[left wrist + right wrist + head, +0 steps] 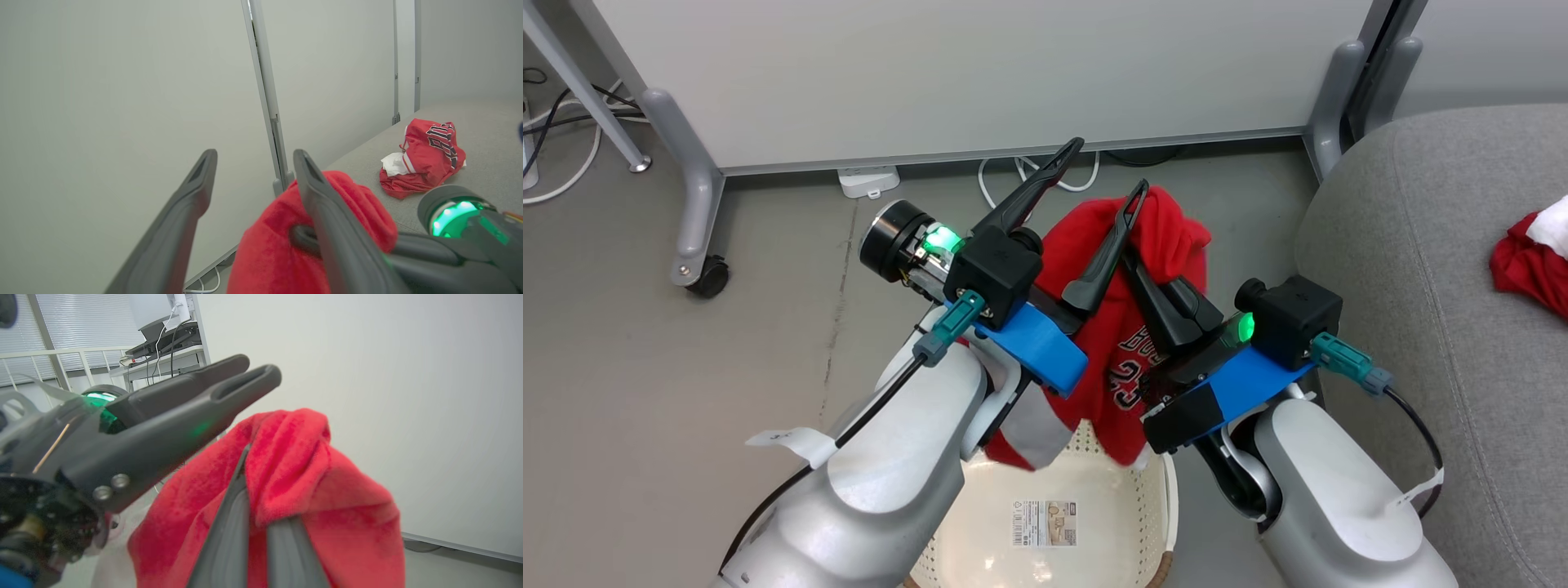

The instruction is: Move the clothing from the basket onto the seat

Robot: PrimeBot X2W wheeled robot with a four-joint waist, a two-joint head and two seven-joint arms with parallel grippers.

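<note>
Grey floor (686,408) behind: my right tool (1137,265) pinches clothing (1176,229), seemingly limp and light, near its top; left tool (1111,167) gapes.

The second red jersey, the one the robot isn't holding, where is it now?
The loose jersey lies crumpled on the grey sofa, at the head view's right edge on the robot's right, apart from the basket and the held jersey.
</note>
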